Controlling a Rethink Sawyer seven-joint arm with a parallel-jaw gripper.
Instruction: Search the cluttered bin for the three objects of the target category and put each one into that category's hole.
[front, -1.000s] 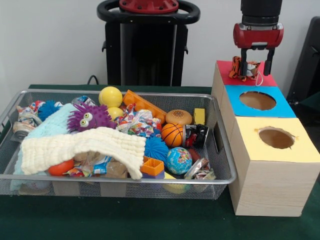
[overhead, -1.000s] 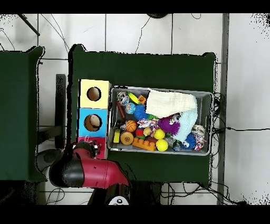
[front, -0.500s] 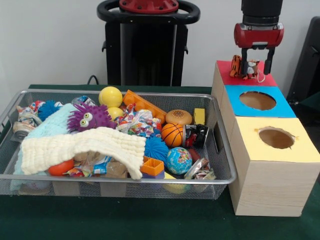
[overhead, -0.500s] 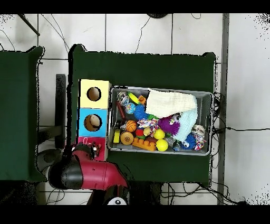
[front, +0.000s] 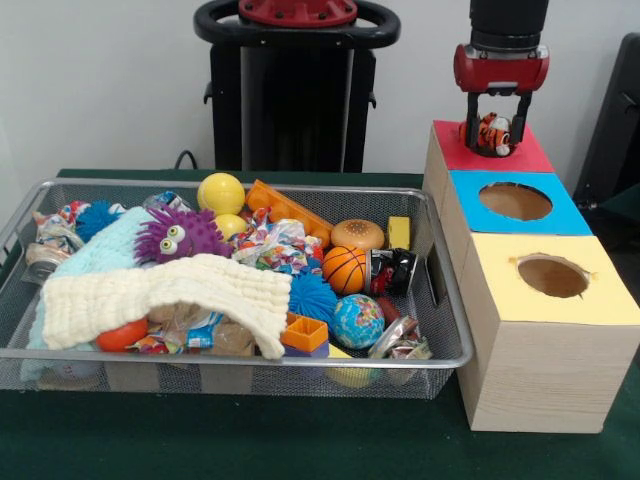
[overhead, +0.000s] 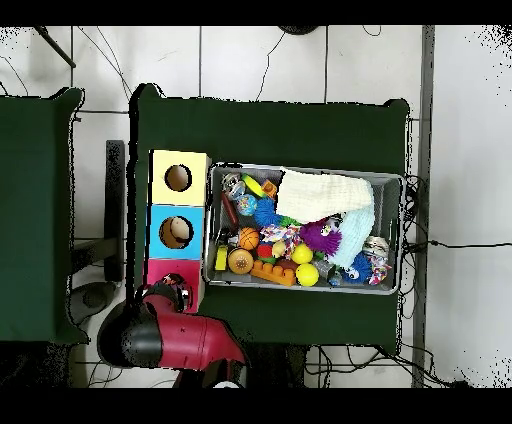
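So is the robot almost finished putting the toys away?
Not yet, it seems. The claw holds a small tiger toy over the red box, not dropped in. How many went in already cannot be seen. The bin is full of toys.

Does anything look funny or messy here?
The bin is a jumble: a cream cloth lies draped over the toys, hiding some. The yellow box's hole has a ragged, torn-looking edge, unlike the neat blue box's hole. Over the red box, the gripper pinches a small tiger toy.
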